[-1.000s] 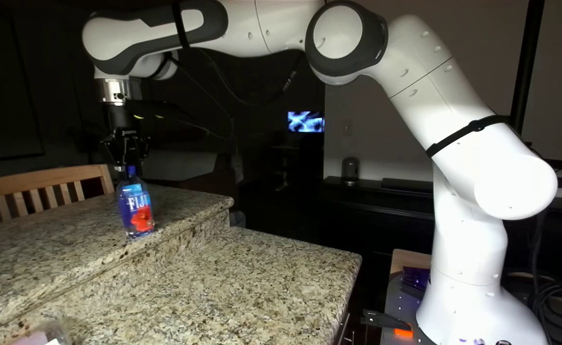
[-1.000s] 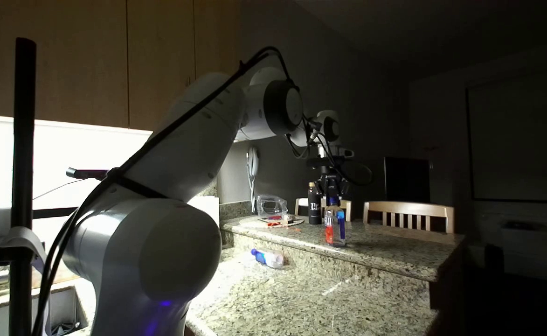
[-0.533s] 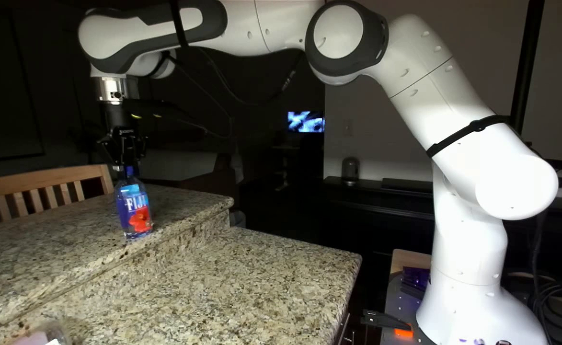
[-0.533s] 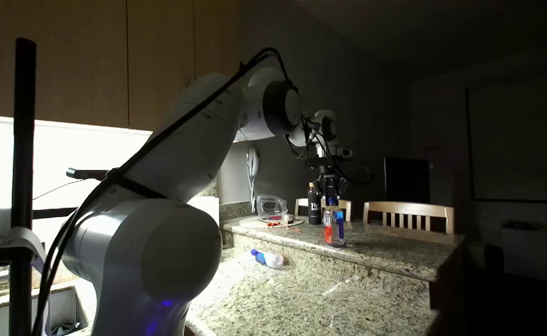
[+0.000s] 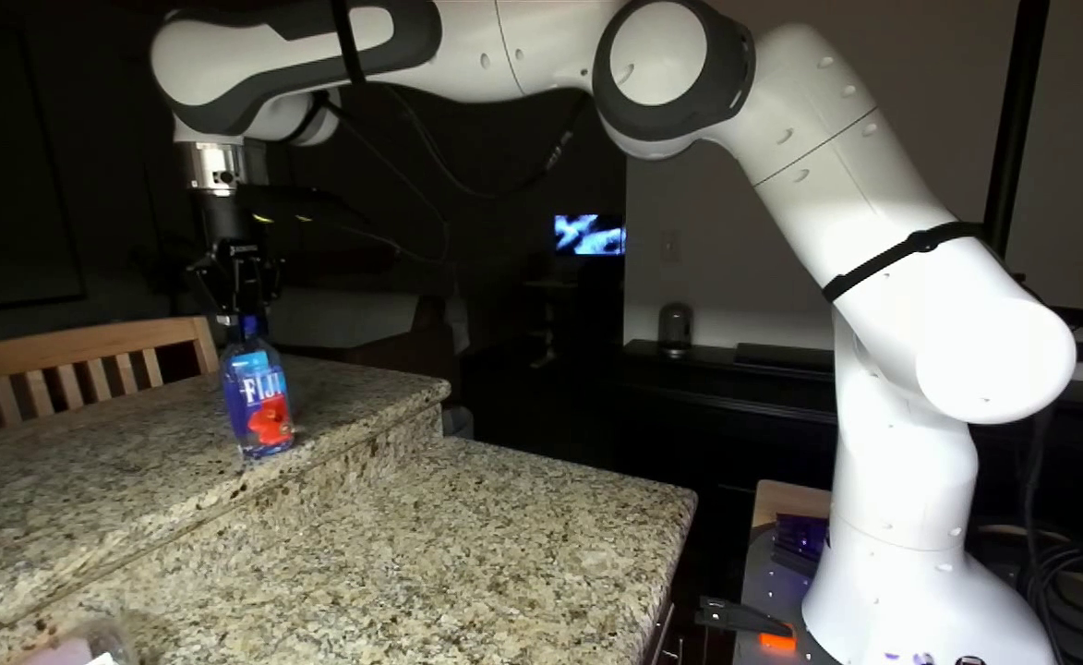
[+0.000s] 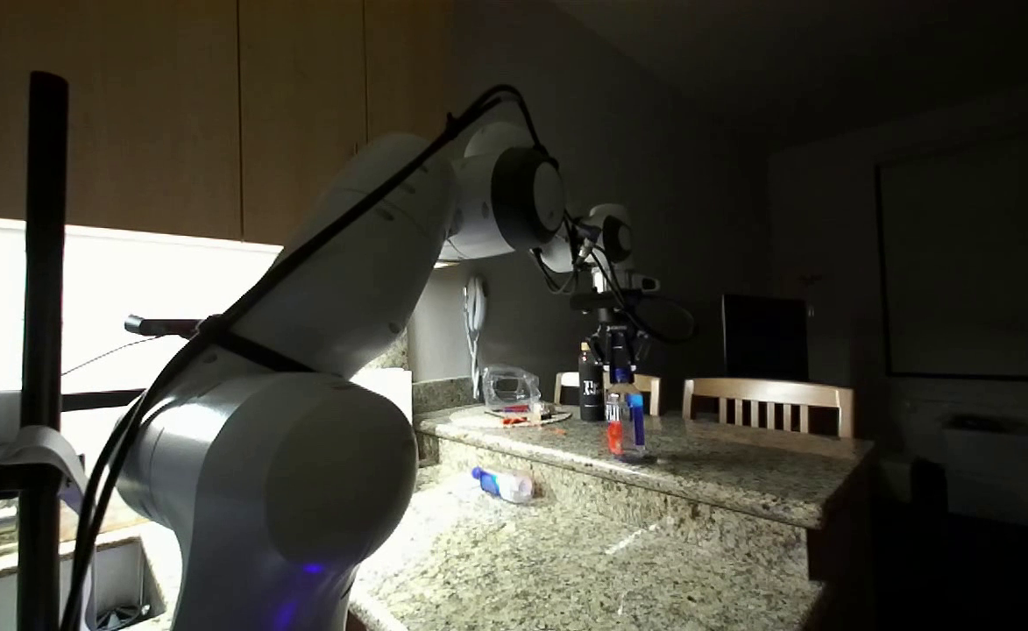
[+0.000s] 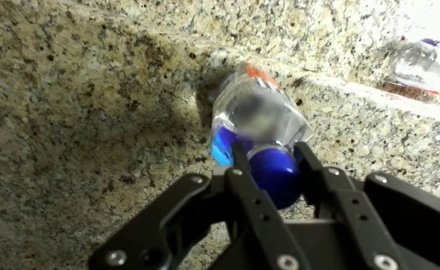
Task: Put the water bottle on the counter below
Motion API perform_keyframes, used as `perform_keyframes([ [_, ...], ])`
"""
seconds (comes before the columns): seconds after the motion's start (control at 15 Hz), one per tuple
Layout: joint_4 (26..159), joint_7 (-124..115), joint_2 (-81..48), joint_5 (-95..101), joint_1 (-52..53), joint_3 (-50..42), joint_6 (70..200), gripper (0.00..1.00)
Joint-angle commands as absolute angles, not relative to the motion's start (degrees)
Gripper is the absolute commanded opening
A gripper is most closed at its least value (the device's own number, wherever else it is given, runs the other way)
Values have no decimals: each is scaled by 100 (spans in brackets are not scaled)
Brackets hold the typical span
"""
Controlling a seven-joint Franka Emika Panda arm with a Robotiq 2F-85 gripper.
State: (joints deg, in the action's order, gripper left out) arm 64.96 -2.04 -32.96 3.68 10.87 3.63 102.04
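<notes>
We have the water bottle at the upper bench, close to the edge above the lower bench. It is nearly upright, leaning slightly, and we cannot tell whether its base touches the stone. In the wrist view we see the hand holding the water bottle by its top, the two fingers set narrowly against opposite sides of the blue cap and neck. The label, turned toward us in an exterior view, reads FIJI above a red flower. The arm reaches across above the water bottle.

On the lower bench, below and to the left of the water bottle in an exterior view, we find a second clear bottle with its own blue top, lying on its side. Behind the water bottle there, slightly to its left, a dark bottle stands upright. Farther left of the water bottle we see a pale round mat and a clear plastic container. Beyond the water bottle, in both exterior views, there is wooden chair seating.
</notes>
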Motion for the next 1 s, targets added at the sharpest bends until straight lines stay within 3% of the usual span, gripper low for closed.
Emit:
perform_keyframes([
  [0.0,7217,-111,-2570,370,1038,373,10214,15],
  [0.93,10799,575,50,-174,634,447,10519,15],
])
